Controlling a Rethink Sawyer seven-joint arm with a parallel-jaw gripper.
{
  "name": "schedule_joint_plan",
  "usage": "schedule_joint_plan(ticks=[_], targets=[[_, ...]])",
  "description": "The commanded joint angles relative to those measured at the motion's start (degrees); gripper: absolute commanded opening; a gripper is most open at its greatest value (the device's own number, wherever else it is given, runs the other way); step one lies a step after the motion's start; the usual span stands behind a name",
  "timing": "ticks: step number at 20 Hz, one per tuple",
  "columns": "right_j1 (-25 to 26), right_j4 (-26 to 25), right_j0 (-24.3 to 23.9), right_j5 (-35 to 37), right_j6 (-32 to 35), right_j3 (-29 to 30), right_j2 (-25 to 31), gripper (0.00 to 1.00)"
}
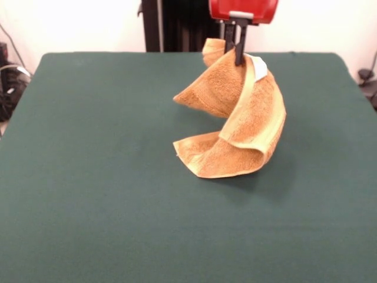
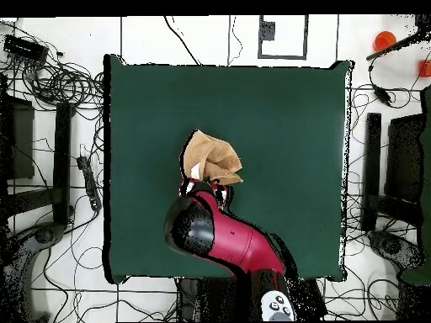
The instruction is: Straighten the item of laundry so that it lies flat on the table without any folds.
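The golden-tan towel (image 1: 238,118) hangs twisted from my gripper (image 1: 234,52), which is shut on its top edge beside the small white label (image 1: 260,68). The towel's lower part curls and rests on the dark green table (image 1: 94,177), right of centre. One corner sticks out to the left in mid-air. In the overhead view the towel (image 2: 210,156) shows as a bunched shape just beyond the red arm (image 2: 227,240), which hides the gripper there.
The table's edges (image 2: 108,168) are far from the towel on all sides. Cables and equipment (image 2: 50,80) lie on the floor around the table. The robot's pedestal (image 1: 171,23) stands behind the far edge.
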Motion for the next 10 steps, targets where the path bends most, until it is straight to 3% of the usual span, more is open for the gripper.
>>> schedule_joint_plan(ticks=[1,10], targets=[[4.4,-2.2,-0.8,-1.2,10.3,3.3,6.9,0.00],[4.7,-3.3,-1.4,-1.8,10.8,3.4,7.4,0.00]])
